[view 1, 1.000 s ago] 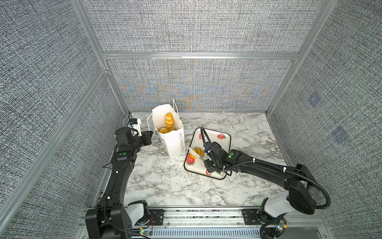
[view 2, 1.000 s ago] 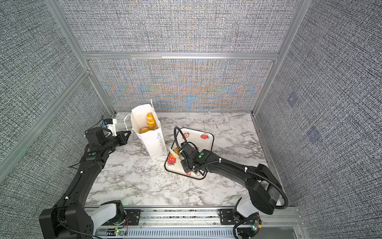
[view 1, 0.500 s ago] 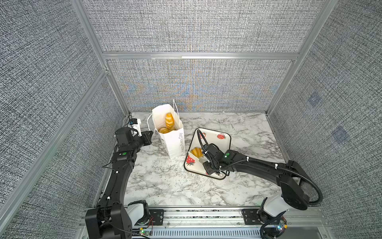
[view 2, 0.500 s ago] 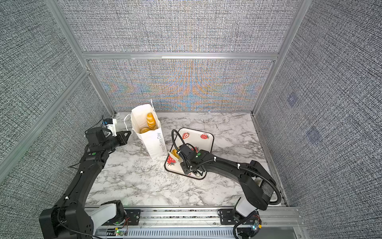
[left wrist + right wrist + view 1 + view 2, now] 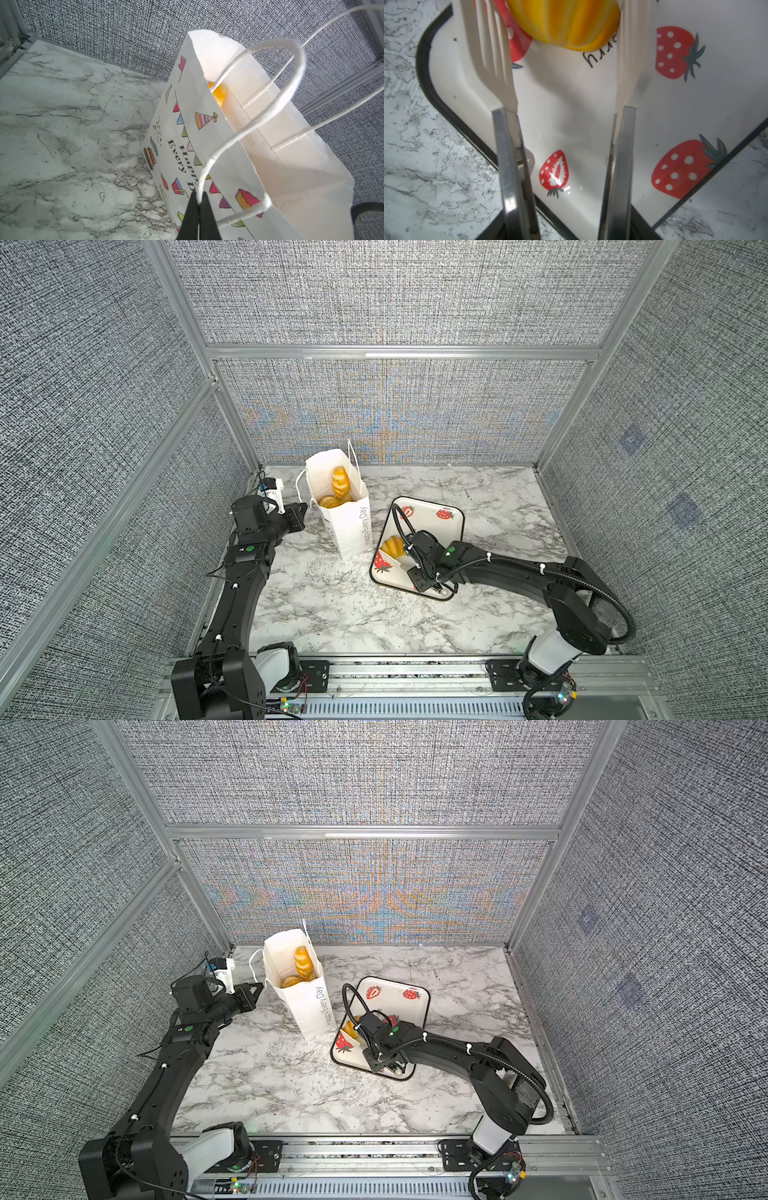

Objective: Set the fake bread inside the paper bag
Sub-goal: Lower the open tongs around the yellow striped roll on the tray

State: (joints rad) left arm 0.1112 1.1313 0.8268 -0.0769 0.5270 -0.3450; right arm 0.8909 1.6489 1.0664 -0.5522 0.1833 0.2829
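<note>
The white paper bag (image 5: pixel 347 522) (image 5: pixel 311 1002) stands open at the back left. Golden fake bread (image 5: pixel 340 483) (image 5: pixel 302 961) lies inside, and a bit of it shows over the rim (image 5: pixel 218 93). My left gripper (image 5: pixel 305 509) (image 5: pixel 199 199) is shut on the bag's white cord handle (image 5: pixel 207 166). A striped croissant (image 5: pixel 392 546) (image 5: pixel 564 22) sits over the strawberry tray (image 5: pixel 432 526). My right gripper (image 5: pixel 419 560) holds metal tongs (image 5: pixel 506 145). Their white ends flank the croissant but do not press its sides.
The tray (image 5: pixel 571 124) has a dark rim and lies on the marble table (image 5: pixel 332 605) just right of the bag. Grey fabric walls with aluminium posts enclose three sides. A metal rail (image 5: pixel 395 672) runs along the front edge.
The right arm has shifted slightly left over the tray with the tongs around the croissant. The left arm and the bag have not moved.
</note>
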